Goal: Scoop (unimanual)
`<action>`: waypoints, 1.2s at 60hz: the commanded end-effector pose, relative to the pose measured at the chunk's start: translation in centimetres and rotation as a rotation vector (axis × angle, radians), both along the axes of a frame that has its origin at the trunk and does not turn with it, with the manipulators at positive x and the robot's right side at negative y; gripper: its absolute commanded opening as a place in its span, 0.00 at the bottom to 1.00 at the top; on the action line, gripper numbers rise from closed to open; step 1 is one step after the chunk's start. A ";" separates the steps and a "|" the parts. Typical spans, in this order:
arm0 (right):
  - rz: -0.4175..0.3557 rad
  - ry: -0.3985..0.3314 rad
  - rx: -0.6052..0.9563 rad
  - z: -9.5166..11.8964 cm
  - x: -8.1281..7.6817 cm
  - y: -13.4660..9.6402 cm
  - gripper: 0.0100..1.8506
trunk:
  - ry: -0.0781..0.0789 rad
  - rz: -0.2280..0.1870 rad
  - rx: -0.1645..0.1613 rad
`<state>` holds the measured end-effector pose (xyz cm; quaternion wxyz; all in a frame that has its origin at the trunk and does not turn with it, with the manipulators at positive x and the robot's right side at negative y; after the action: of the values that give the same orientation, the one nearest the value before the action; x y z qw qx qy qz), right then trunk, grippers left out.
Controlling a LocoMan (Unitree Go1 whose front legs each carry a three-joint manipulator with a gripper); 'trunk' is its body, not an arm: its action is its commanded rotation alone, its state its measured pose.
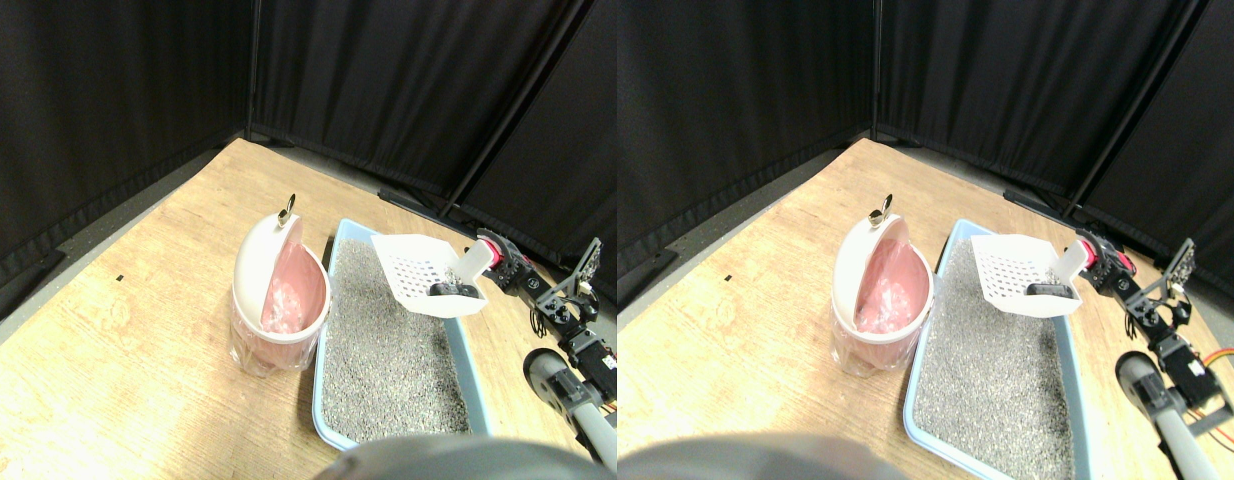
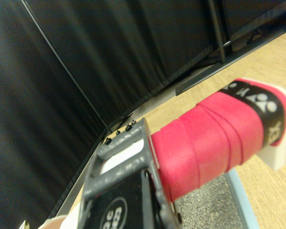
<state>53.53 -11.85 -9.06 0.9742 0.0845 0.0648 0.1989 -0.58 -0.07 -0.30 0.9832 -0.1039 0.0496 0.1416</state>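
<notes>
Your tool [image 1: 497,262] is clamped on the red-wrapped handle [image 2: 214,138], holding the white scoop [image 1: 422,272] level at centre frame above the litter tray [image 1: 322,350] so its dark lump [image 1: 455,290] stays aboard for the open pink bin [image 1: 277,295] left of it.

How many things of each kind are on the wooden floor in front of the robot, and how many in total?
Litter tray, light blue, filled with grey litter: 1
Bin, with a white swing lid and a pink bag lining: 1
Scoop, white and slotted, with a red wrapped handle, raised over the tray and carrying one dark lump: 1
Total: 3 things, plus the 1 lump in the scoop.
</notes>
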 end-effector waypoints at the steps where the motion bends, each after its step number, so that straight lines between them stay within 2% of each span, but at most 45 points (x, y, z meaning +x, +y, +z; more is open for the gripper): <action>1: 0.051 -0.052 0.026 1.0 -0.2 0.6 0.07 | 0.029 0.024 -0.016; 7: 0.056 -0.050 0.000 1.3 -0.4 1.4 0.02 | 0.032 0.035 -0.020; 36: 0.148 -0.037 -0.070 1.3 -0.6 4.8 0.02 | 0.035 0.067 -0.049; 72: 0.106 -0.081 -0.211 -0.3 0.2 7.3 0.02 | 0.025 0.089 -0.065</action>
<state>53.71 -5.36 -10.31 0.9670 -0.0356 0.0766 0.2404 -0.54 -0.07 -0.33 0.9739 -0.1308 0.0520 0.1778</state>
